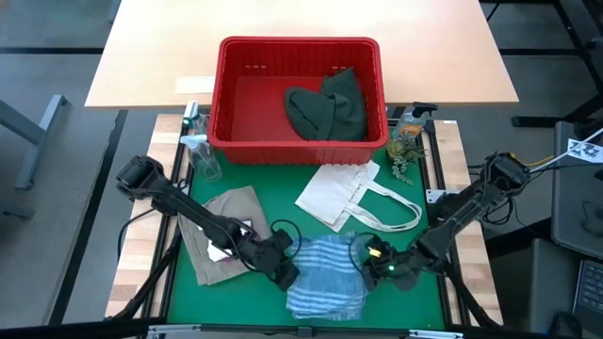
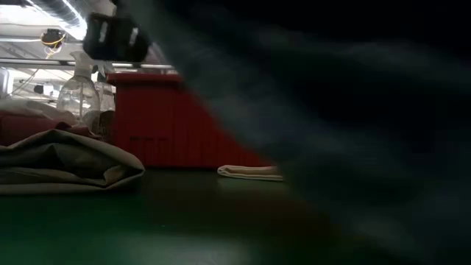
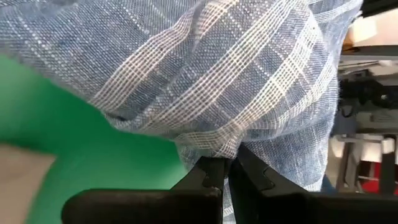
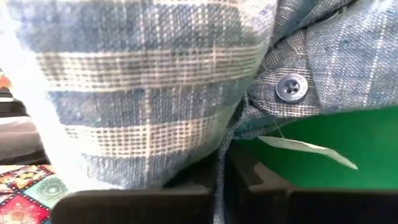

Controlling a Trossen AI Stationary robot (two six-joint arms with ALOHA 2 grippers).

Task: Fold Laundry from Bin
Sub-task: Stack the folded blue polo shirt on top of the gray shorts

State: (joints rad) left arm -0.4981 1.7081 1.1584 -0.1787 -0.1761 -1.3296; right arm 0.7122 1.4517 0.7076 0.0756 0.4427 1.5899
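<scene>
The blue-white striped shirt (image 1: 325, 273) is held up above the green mat near the table's front edge, between my two grippers. My left gripper (image 1: 287, 270) is shut on its left side, my right gripper (image 1: 372, 259) on its right side. In the low view the shirt (image 2: 353, 132) is a blur that fills the right half. A tan garment (image 1: 226, 235) lies crumpled on the mat to the left. The red bin (image 1: 236, 104) stands at the far side with a dark green garment (image 1: 328, 108) heaped inside it. My left gripper pinches a bunched fold (image 3: 211, 146) at the shirt's left side between its two fingers. It comes slanting down from the table's left. The cloth swells away beyond the fingertips, raised above the mat there. My right gripper pinches gathered cloth (image 4: 233, 134) at the shirt's right side, close to a grey button (image 4: 291, 87), between its two fingers. It comes slanting down from the table's right. Several layers bulge past the fingers, and a white tag (image 4: 305, 148) hangs beside them.
A flat white tote bag (image 1: 358, 198) with loop handles lies on the mat between the bin and the shirt. A clear spray bottle (image 1: 201, 155) stands left of the bin. Another bottle and a small plant (image 1: 407, 141) stand to its right.
</scene>
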